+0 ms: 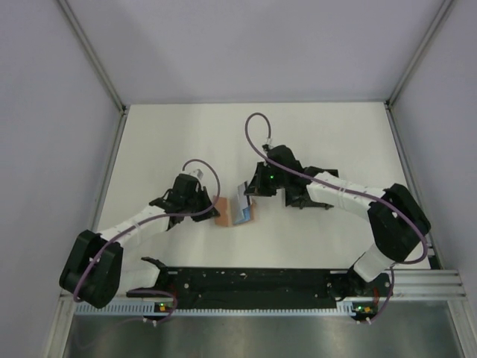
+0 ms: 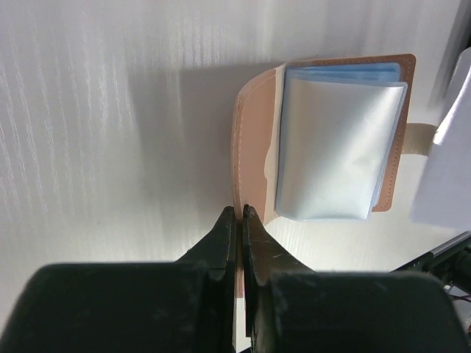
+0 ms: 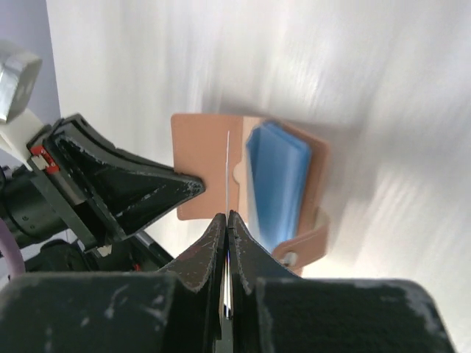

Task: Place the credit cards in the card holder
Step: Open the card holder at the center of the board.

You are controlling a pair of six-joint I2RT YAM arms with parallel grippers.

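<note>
Claws working mid-worktop [image 1: 171, 142]: left claw [image 2: 239, 215] is pinching the soft, floppy card holder [image 2: 254, 147] by its tan edge, while right claw [image 3: 227, 219] is gripping a light, stiff, probably slippery credit card [image 3: 228, 165] edge-on beside its pockets.

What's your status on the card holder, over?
Left tool shut on flap edge of card holder. Right tool shut on credit card, edge-on over the open holder, not yet in. Nothing seen in the way.
</note>
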